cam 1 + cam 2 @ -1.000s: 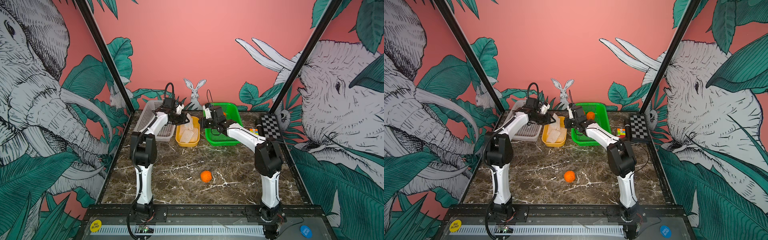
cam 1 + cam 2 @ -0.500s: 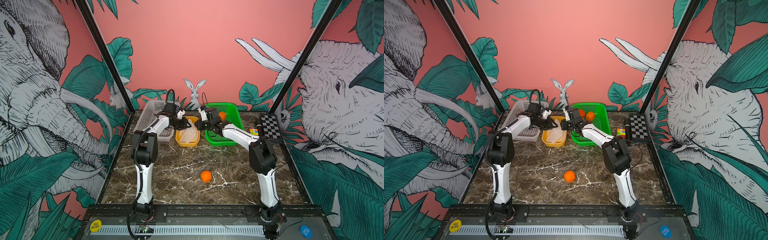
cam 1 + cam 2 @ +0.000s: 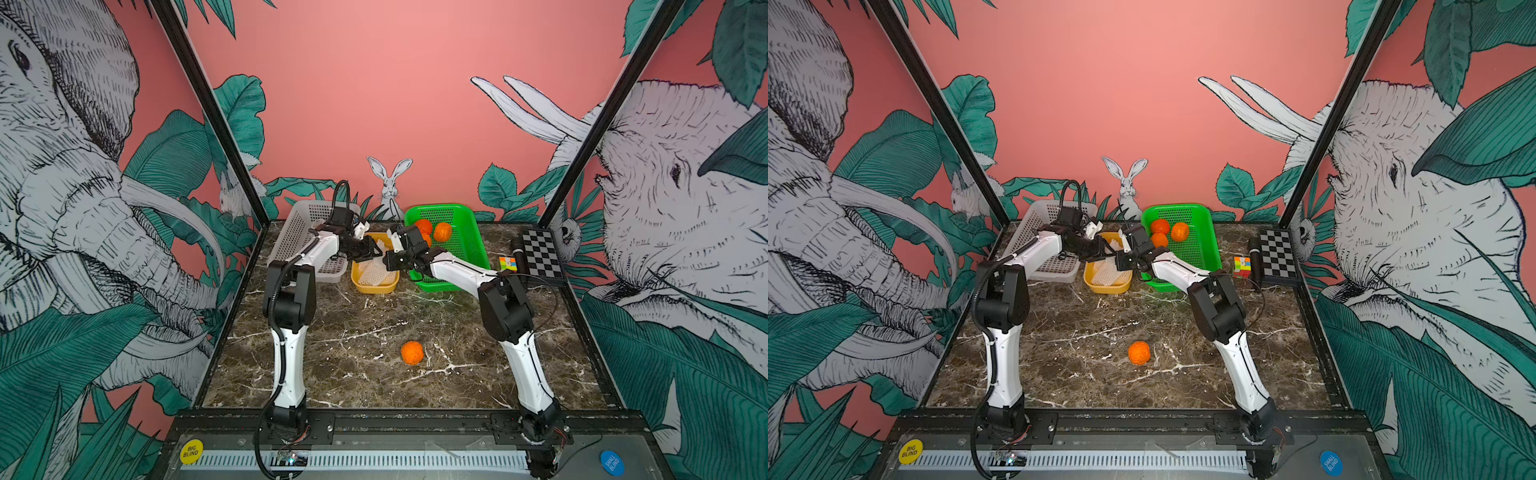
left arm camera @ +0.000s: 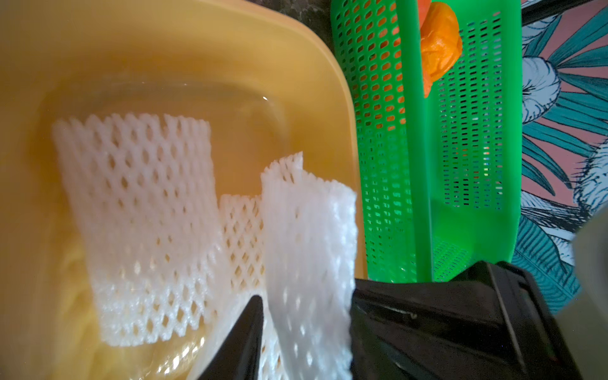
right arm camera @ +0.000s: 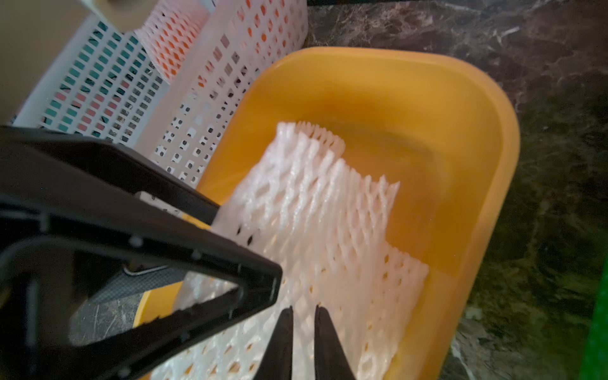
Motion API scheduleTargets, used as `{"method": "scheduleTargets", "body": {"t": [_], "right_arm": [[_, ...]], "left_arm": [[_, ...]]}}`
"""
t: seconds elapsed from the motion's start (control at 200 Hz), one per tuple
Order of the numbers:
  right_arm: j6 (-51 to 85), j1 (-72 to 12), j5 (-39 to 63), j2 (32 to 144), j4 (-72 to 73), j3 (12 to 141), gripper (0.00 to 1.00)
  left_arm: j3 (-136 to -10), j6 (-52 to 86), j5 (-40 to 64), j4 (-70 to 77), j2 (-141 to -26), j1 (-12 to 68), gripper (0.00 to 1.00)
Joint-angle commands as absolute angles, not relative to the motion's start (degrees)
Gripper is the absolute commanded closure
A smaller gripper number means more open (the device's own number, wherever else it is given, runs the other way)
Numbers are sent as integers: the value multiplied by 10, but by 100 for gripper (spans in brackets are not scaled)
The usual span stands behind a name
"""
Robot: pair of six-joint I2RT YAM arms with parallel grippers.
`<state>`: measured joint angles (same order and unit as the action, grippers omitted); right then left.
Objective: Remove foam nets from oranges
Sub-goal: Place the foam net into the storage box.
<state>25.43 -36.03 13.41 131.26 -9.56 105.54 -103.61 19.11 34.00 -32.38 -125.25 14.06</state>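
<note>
Both grippers meet over the yellow tub (image 3: pixel 374 289) (image 3: pixel 1106 289), which holds empty white foam nets (image 3: pixel 374 272) (image 3: pixel 1106 272). My left gripper (image 4: pixel 306 312) (image 3: pixel 374 249) is open, and one foam net (image 4: pixel 309 246) stands loosely between its fingers, above another net (image 4: pixel 141 214). My right gripper (image 5: pixel 302 311) (image 3: pixel 388 262) is shut to a thin slit just above the nets (image 5: pixel 329 214), with nothing seen in it. Bare oranges (image 3: pixel 441 231) (image 3: pixel 1160 226) lie in the green basket (image 3: pixel 469 249) (image 3: pixel 1204 249). One orange (image 3: pixel 412 353) (image 3: pixel 1138 353) sits on the table. A netted orange (image 5: pixel 174 42) rests in the white basket (image 5: pixel 214 115).
The white basket (image 3: pixel 299 241) (image 3: pixel 1034 232) stands left of the tub, the green one right of it, all close together at the back. A puzzle cube (image 3: pixel 508 263) and a checkerboard (image 3: pixel 540 253) lie at the back right. The left finger (image 5: pixel 164 237) crowds my right gripper.
My right gripper swung from the green basket to the yellow tub, and more oranges now show in the basket. My left gripper's jaws have widened around the net over the tub.
</note>
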Motion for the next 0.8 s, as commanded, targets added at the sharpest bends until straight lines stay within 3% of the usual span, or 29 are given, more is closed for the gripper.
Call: {"method": "scheduleTargets", "body": {"t": [0.0,0.46,0.795], "right_arm": [[256,-363,117,1335,-114,1071,86],[252,-363,112,1357,-140,1106,86],[254,-363,121,1336,-149,1118,84]], "left_arm": [[-1024,179,318,-323,-1219,140,55],[-1022,164,260,-323,-1148,135,34],[-1011,171,282,-325,-1122,135,33]]}}
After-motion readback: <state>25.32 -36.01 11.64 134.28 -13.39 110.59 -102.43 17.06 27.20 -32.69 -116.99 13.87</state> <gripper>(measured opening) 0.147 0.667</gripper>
